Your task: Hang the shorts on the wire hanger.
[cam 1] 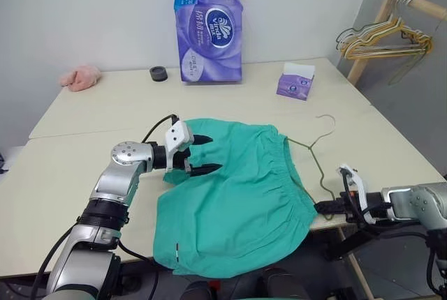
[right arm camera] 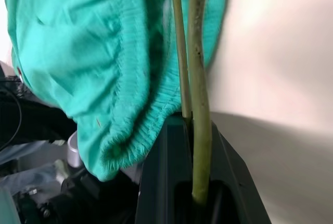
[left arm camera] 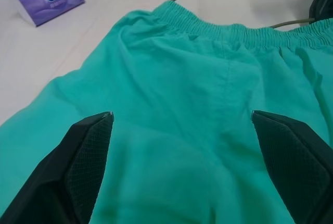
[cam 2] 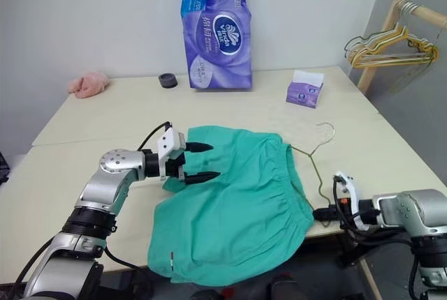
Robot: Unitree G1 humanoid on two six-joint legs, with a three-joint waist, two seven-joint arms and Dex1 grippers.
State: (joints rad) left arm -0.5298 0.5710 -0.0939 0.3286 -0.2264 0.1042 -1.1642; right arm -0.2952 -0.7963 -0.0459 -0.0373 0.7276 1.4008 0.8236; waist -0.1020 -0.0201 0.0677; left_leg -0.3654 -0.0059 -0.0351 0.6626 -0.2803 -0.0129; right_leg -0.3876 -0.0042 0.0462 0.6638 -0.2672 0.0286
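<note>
The teal-green shorts (cam 1: 237, 202) lie flat on the table, one leg hanging over the near edge. The wire hanger (cam 1: 310, 148) lies at their right side, its hook pointing away from me and part of the wire tucked under the gathered waistband (left arm camera: 244, 34). My left gripper (cam 1: 215, 152) hovers open over the shorts' left part, with cloth showing between its fingers (left arm camera: 83, 156). My right gripper (cam 1: 320, 207) is shut on the hanger's wire (right arm camera: 199, 104) at the table's near right edge, beside the waistband (right arm camera: 93, 62).
A tall purple tissue pack (cam 1: 209, 24) stands at the back of the table (cam 1: 84, 174). A small purple tissue box (cam 1: 296, 82), a black ring (cam 1: 158, 74) and a pink cloth (cam 1: 81, 77) also lie there. A wooden rack with bunched hangers (cam 1: 387, 38) stands at the far right.
</note>
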